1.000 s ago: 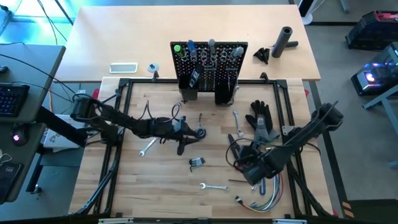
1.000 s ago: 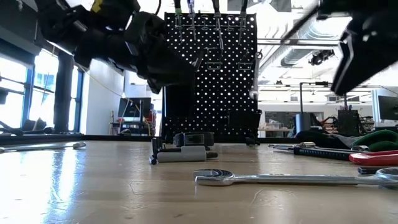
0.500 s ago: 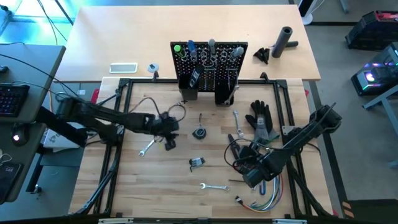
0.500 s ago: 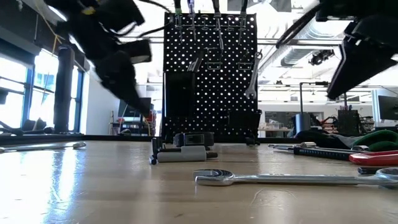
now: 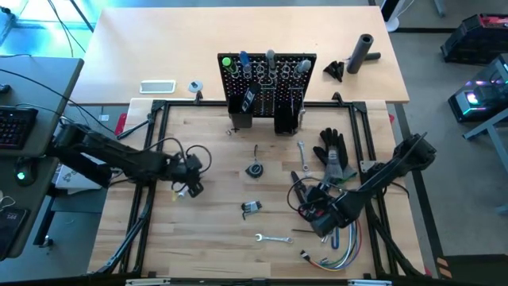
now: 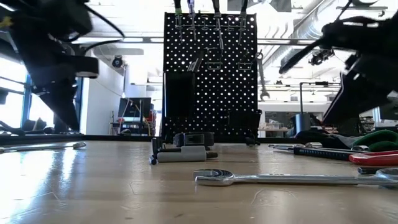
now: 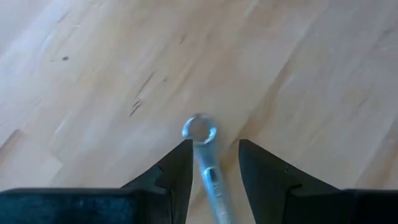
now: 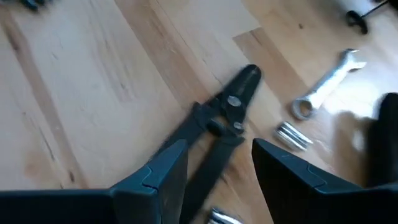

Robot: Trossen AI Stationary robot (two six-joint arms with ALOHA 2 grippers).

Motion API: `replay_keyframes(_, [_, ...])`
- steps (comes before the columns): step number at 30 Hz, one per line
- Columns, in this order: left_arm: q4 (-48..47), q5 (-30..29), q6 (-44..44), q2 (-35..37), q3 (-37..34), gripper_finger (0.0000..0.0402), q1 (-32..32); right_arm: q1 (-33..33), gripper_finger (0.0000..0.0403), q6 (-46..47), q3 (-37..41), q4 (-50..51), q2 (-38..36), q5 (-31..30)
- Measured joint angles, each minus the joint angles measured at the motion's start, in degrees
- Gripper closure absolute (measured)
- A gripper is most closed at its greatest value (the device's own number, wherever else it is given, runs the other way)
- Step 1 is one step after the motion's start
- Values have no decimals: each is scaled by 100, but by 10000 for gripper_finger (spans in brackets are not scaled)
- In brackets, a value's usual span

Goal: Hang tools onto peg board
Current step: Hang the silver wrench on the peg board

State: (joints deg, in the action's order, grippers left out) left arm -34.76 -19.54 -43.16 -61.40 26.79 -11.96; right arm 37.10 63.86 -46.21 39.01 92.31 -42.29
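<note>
Peg board (image 6: 211, 74) upright behind, silver wrench (image 6: 292, 178) flat in front

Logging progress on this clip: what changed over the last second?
The left hand drew back leftward from mid-table to a silver wrench, its fingers open on either side of it. The right hand barely moved, open over the black pliers. Peg board and loose tools unchanged.
</note>
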Motion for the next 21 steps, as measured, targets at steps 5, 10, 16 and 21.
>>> replay_keyframes(5, [60,-350,-81,232,-289,280,-2,-193,226,-646,399,-1279,0,14])
replay_keyframes(10, [600,-356,361,202,-455,280,219,-379,226,-1243,450,-1778,0,58])
replay_keyframes(16, [739,-283,821,-38,-457,280,538,-500,226,-1617,450,-2061,0,75])
replay_keyframes(21, [844,125,1057,-375,-457,280,742,-513,226,-1624,448,-2112,0,80])
